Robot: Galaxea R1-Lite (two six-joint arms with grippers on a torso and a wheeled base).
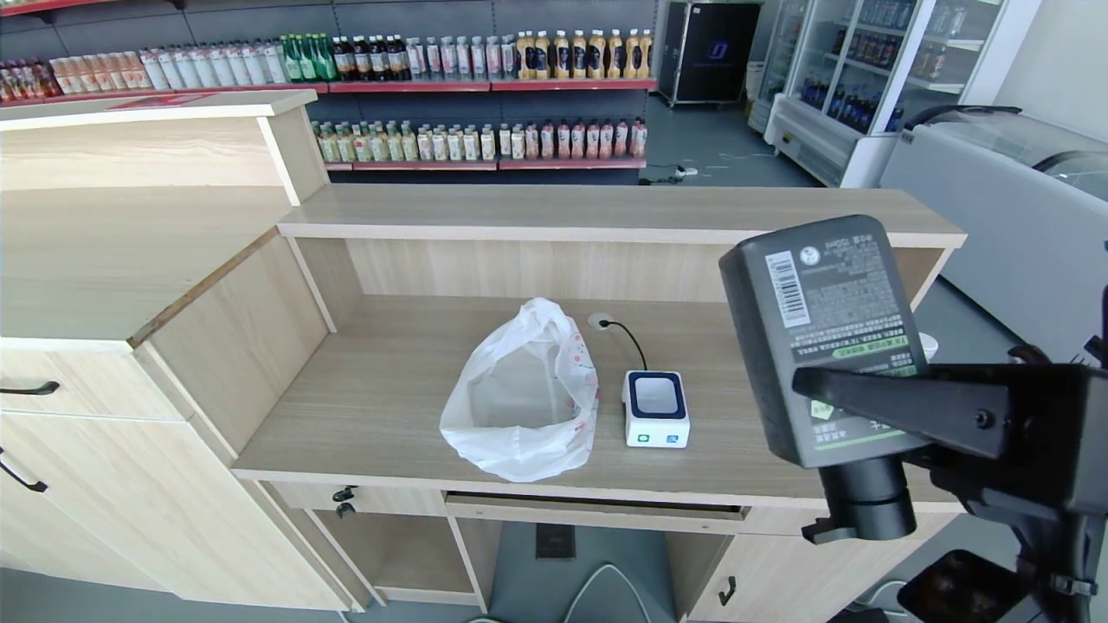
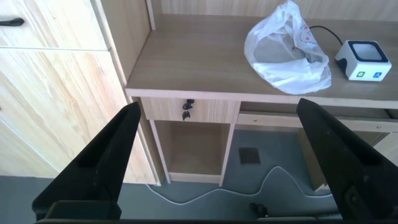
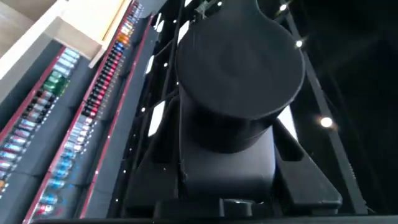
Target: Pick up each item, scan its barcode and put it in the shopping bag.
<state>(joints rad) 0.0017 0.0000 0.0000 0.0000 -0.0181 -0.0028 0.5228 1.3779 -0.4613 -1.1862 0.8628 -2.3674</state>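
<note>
While right fingers [image 1: 866, 394] are pinching the inverted bottle [image 1: 814, 294] above the surface's [image 1: 381, 389] right front corner, scanning and bagging are seemingly waiting | shopping bag [image 1: 524, 394] is lying mid-surface, apparently empty | left fingers [image 2: 99, 168] are hanging spread.

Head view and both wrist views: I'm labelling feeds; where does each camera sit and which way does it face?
Head view: on the head, looking forward and down at the checkout counter; the right gripper holding a dark bottle shows.
Left wrist view: on the left wrist, low, facing the counter's front; the open left gripper shows.
Right wrist view: on the right wrist, facing up past the bottle's cap at drink shelves.
Shared: head and left wrist views show the shopping bag and barcode scanner.
</note>
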